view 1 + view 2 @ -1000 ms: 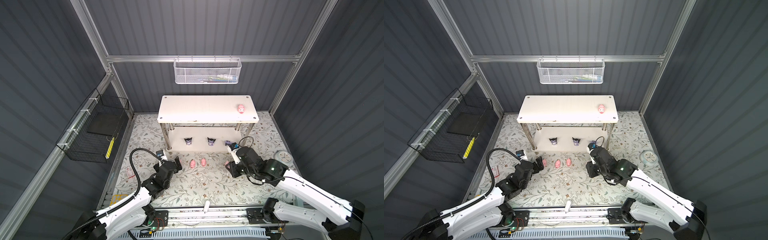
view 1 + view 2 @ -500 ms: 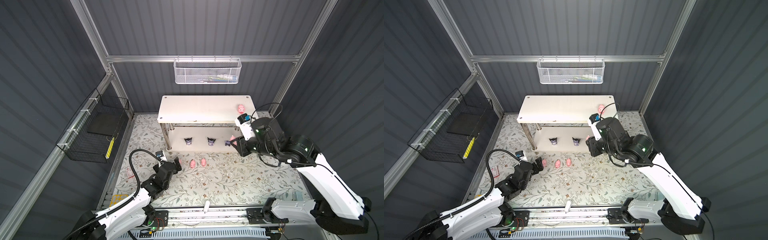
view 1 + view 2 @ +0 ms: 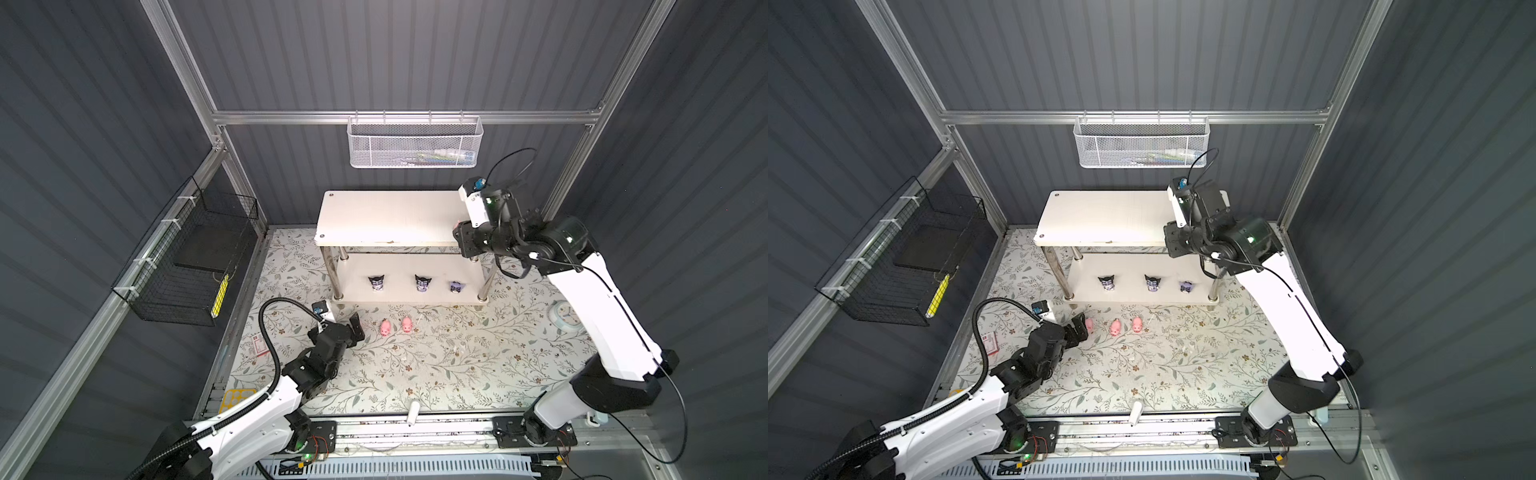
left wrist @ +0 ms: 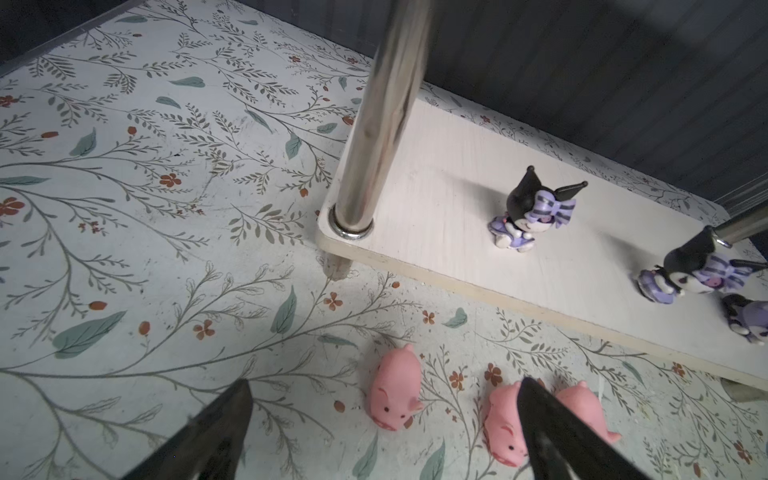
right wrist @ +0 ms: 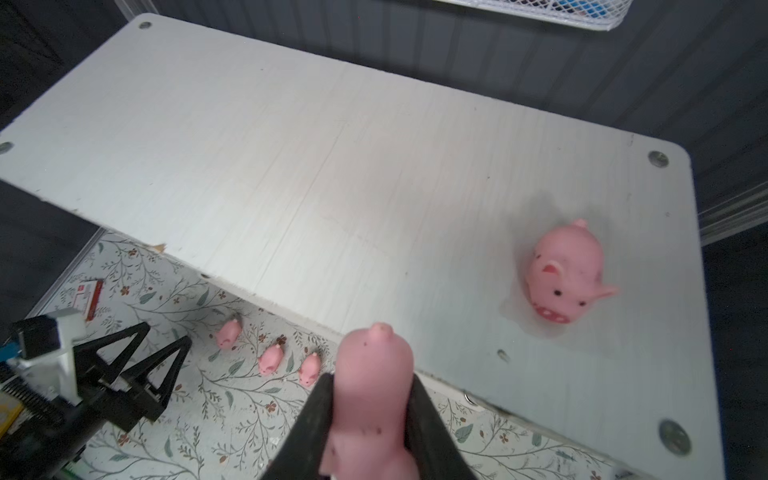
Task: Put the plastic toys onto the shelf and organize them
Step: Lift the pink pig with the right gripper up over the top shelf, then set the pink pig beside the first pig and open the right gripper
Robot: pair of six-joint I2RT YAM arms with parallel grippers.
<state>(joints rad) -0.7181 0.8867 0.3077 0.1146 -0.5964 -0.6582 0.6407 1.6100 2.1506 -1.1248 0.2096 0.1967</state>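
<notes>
Right gripper (image 5: 371,384) is clamped on a pig (image 5: 372,357), tail end sticking out past the fingertips, hanging at the front edge of the shelf (image 3: 386,216), right end of the top board (image 5: 332,166). Step in hand, as I read it: putting this one up top. Parked pig (image 5: 567,270) sits on that board near the right end, belly down. Held one is over the edge or just short of it, hard to call from the wrist view. Next move needs a short push inward, lowering to contact, then release beside the parked pig, not on it. Left gripper (image 4: 384,386) is wide open, low over the mat (image 3: 436,365), lined up on the three pigs (image 3: 1116,328) in a row before the shelf. Figurines (image 3: 422,282), three, stand in a row on the lower board (image 4: 457,166). Pigs look small, soft, pink.
</notes>
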